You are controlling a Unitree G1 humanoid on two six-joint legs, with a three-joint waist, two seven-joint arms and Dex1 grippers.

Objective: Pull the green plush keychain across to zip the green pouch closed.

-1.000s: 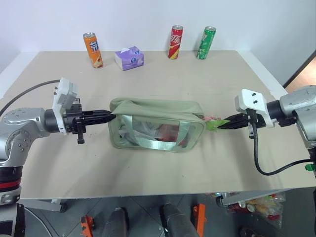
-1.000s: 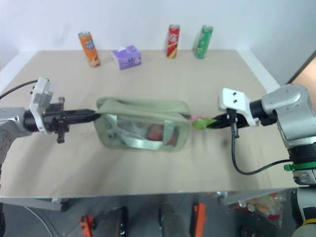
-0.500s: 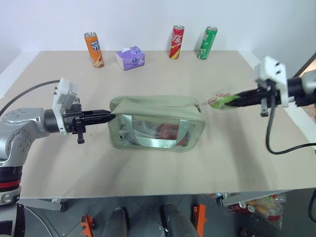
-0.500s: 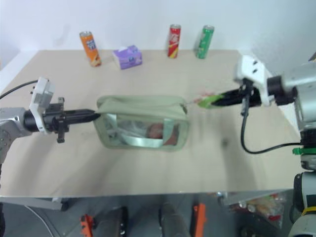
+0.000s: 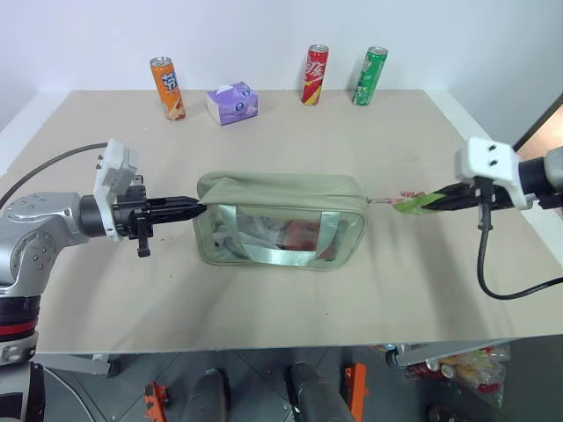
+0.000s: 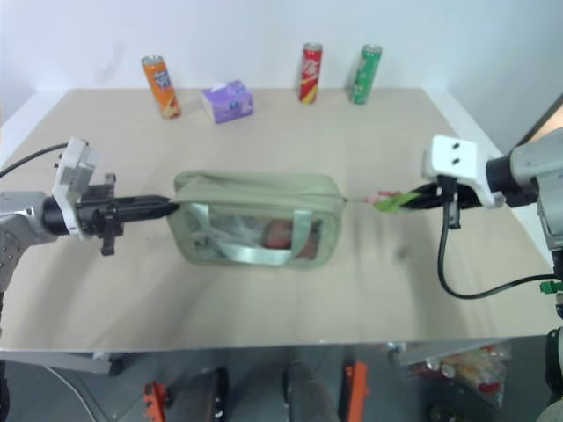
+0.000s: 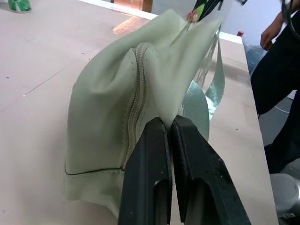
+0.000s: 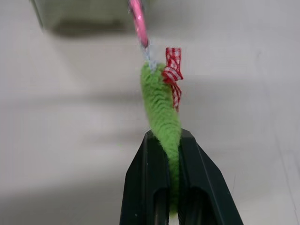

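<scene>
Pinching the green plush keychain (image 5: 412, 203) taut off the right end of the green pouch (image 5: 280, 219) lying lengthwise on the surface (image 5: 290, 141), the right tool (image 5: 431, 200) pulls opposite the left tool (image 5: 195, 208), clamped on the pouch's left end.

Three soda cans stand along the far edge of the table (image 5: 264, 308): one orange can (image 5: 165, 88), one red can (image 5: 313, 75) and one green can (image 5: 369, 76). There is one purple tissue pack (image 5: 232, 103), one green pouch (image 5: 280, 220) and one green plush keychain (image 5: 412, 204), carrying one red checked bow (image 8: 173, 75). Two grippers count: the left gripper (image 5: 195, 208) and the right gripper (image 5: 431, 200). Inside the pouch lies perhaps one reddish item, hard to count through the clear panel.
</scene>
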